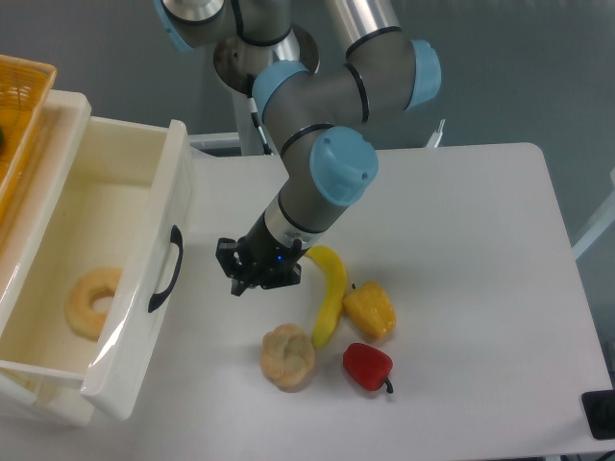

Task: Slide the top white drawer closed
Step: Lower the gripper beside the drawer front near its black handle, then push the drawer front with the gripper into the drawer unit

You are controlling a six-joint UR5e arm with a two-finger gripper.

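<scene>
The top white drawer (96,279) is pulled out; the hand (252,284) hangs near its black handle (167,269), grip hard to tell

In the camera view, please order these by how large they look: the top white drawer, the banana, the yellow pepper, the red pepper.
1. top white drawer, by far the largest
2. banana
3. yellow pepper
4. red pepper

The two peppers look nearly alike in size, so their order is unsure.
</scene>
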